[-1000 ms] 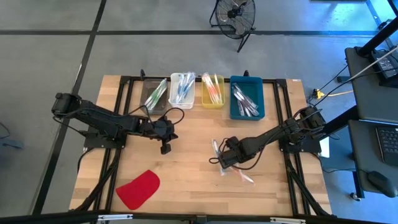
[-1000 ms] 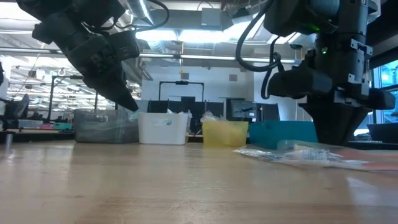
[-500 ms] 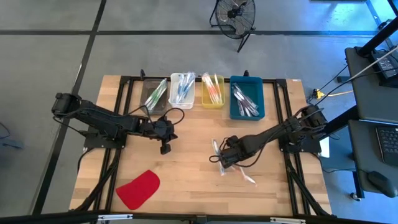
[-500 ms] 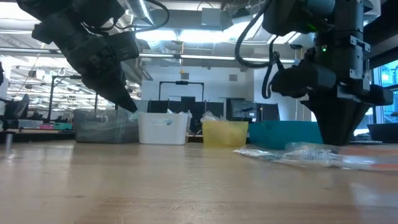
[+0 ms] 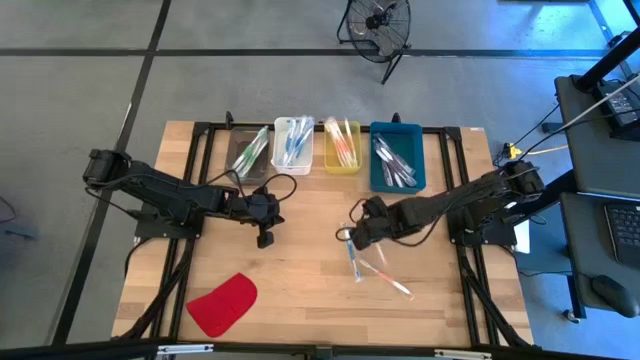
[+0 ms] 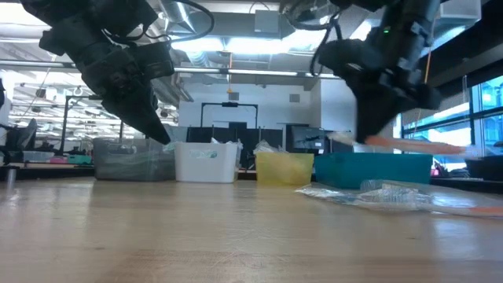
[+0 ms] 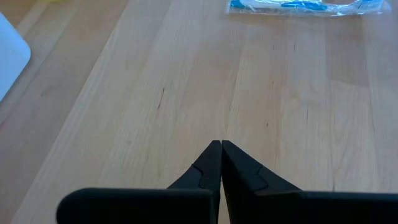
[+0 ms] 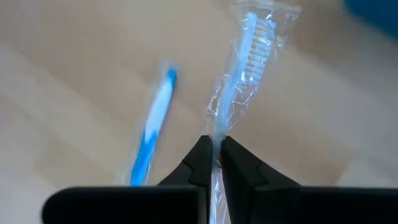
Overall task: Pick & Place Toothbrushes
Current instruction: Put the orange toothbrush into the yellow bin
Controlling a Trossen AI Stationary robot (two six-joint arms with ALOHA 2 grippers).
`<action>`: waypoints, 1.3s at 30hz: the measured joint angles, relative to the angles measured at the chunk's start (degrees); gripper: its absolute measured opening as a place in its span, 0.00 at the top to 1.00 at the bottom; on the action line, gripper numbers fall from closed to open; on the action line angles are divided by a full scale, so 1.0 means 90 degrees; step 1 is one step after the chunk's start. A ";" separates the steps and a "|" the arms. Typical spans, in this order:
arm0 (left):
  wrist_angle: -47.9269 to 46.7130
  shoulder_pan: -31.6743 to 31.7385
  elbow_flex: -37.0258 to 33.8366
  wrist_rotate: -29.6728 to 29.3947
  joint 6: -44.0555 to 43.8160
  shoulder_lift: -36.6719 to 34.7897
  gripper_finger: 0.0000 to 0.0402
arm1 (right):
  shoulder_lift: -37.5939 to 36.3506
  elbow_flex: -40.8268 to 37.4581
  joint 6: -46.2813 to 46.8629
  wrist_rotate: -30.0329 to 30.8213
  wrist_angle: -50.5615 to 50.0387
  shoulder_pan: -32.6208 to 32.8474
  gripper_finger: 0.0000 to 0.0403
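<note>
My right gripper (image 5: 351, 236) hangs above the table's middle right, shut on a toothbrush (image 8: 249, 50) in a clear wrapper. In the low view that toothbrush (image 6: 409, 145) shows as an orange-and-white streak above the table. Below lie a blue toothbrush (image 5: 352, 262) and another wrapped one (image 5: 388, 281), flat on the wood. More toothbrushes fill the four bins at the far edge. My left gripper (image 5: 265, 238) is shut with nothing in it, a little above the bare wood (image 7: 221, 146) left of the middle. My right gripper pinches the wrapped toothbrush's handle (image 8: 214, 134) between its two fingers, through the clear wrapper. The fingers come steeply from above. The bristle end (image 8: 254, 43) sticks out beyond the fingertips. The toothbrush is lifted clear of the table and lies about level.
Along the far edge stand a grey bin (image 5: 250, 152), a white bin (image 5: 293, 145), a yellow bin (image 5: 342, 147) and a blue bin (image 5: 397, 157). A flat red piece (image 5: 222, 303) lies near the front left. Bare wood lies between the two grippers.
My right gripper has gone up and toward the far edge, tipping a little, with the wrapped toothbrush, which is now lifted clear of the table. The blue toothbrush and the other wrapped one have stayed on the wood.
</note>
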 joint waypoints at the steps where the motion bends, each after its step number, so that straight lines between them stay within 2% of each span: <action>1: 0.0002 0.0000 0.0000 0.0000 0.0000 0.0000 0.99 | -0.0045 0.0000 -0.0148 0.0118 0.0039 -0.0087 0.95; 8: 0.0005 0.0001 0.0000 0.0000 -0.0104 0.0000 0.99 | -0.0111 0.0000 -0.1463 0.0571 0.0711 -0.0806 0.93; 19: 0.0005 0.0000 0.0000 0.0002 -0.0224 0.0000 0.99 | -0.0111 0.0000 -0.3543 0.0931 0.2606 -0.1897 0.93; 39: 0.0007 0.0002 0.0000 0.0170 -0.0292 0.0000 0.99 | -0.0109 0.0000 -0.5188 0.0929 0.4591 -0.3524 0.94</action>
